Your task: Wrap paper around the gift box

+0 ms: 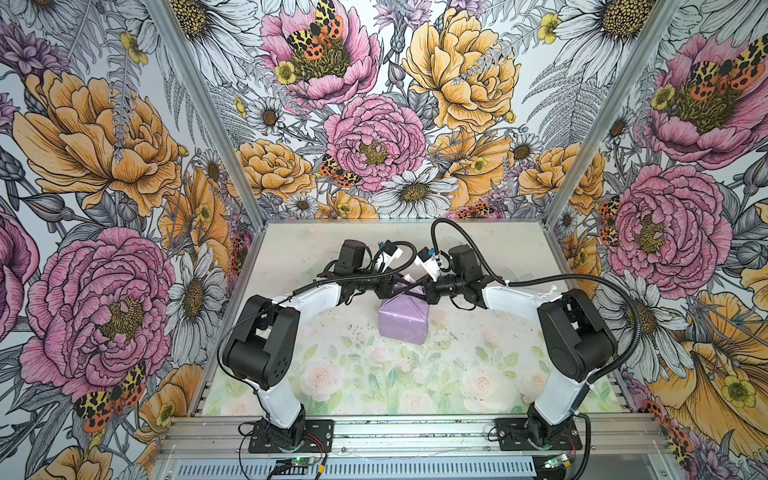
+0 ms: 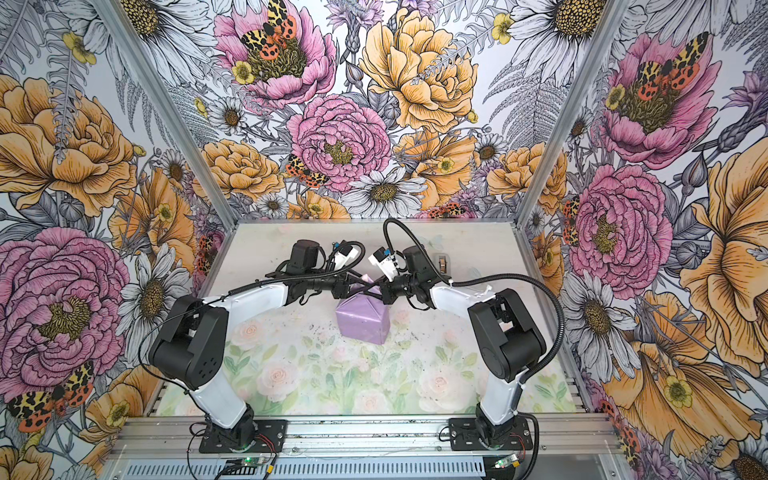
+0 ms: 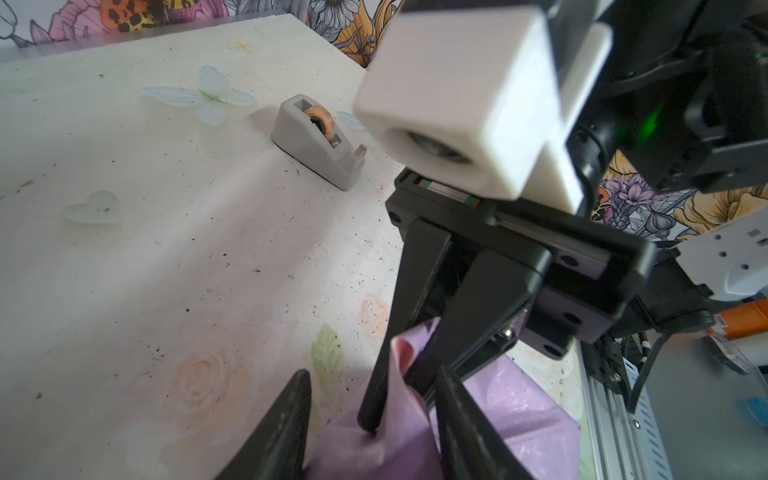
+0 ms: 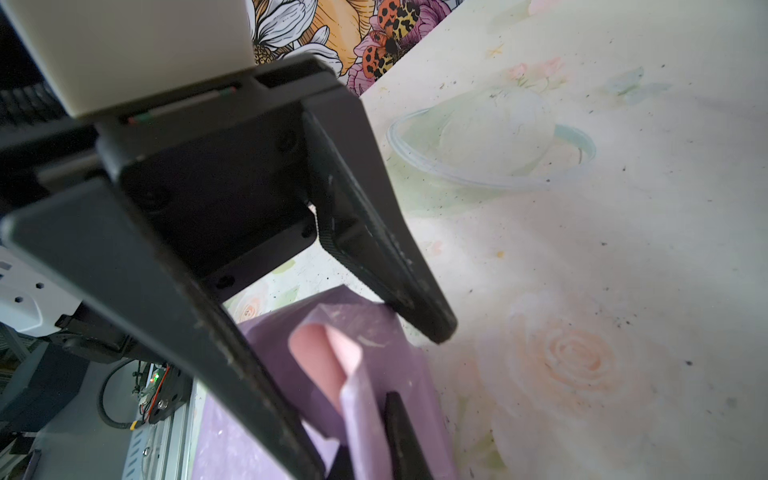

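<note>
I see the gift box (image 1: 402,322) sitting mid-table (image 1: 374,374), covered in paper (image 4: 324,353) that looks lilac over it. At the box's far edge a pink flap stands up. My right gripper (image 3: 392,405) is clenched on that flap. My left gripper (image 3: 374,376) straddles it, jaws apart. The tape dispenser (image 3: 318,141) sits beyond the box, well apart.

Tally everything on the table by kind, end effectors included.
Thin lilac-pink paper sheets: 1
Squarish boxes under that paper: 1
Small grey plastic tape dispensers: 1
Black two-finger end effectors: 2 (left, right)
Total: 5
</note>
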### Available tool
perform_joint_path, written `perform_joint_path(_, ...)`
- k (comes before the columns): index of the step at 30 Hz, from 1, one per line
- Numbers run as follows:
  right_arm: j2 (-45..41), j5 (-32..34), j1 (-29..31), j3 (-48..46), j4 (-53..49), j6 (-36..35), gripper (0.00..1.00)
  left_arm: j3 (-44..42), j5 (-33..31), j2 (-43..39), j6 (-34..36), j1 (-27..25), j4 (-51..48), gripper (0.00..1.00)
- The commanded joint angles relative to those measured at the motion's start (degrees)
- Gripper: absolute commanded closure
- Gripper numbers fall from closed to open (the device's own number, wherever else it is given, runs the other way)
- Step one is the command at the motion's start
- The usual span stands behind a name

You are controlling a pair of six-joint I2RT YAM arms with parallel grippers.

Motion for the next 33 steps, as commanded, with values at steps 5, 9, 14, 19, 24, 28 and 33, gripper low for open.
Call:
perform_joint_path(5,0.02,-2.68,0.65,0.68,-3.89,-2.39,0.79,1.35,0.05,2.74,0.81,-1.25,1.13,0.68)
perform_joint_path(9,-2.18,-0.1,0.48,0.14,-4.06,-0.81,0.62,1.21,-0.83,2.71,0.78,-1.37,1.22,0.8)
perform_joint_path(14,-8.3,4.74,-0.42,-3.33,-3.86,2.84,0.55,0.1,-3.26,1.09,0.16,-1.44,1.36,0.92)
perform_joint_path(19,-16.13,11.26,-1.45,-8.6,-3.81,7.58,0.53,-1.57,-6.96,-1.09,-1.52,-1.9,2.15,0.99)
perform_joint_path(24,-26.13,20.19,-0.75,-14.92,-6.17,14.67,0.53,-4.59,-10.96,-4.84,-3.66,-2.05,3.37,1.0)
perform_joint_path(28,-33.36,29.3,4.08,-20.12,-7.22,20.03,0.54,-6.95,-13.82,-8.11,-4.88,-2.85,4.19,1.0)
perform_joint_path(33,-36.31,33.5,6.93,-23.09,-1.11,23.5,0.54,-9.41,-18.79,-10.99,-7.43,-3.51,4.67,1.0)
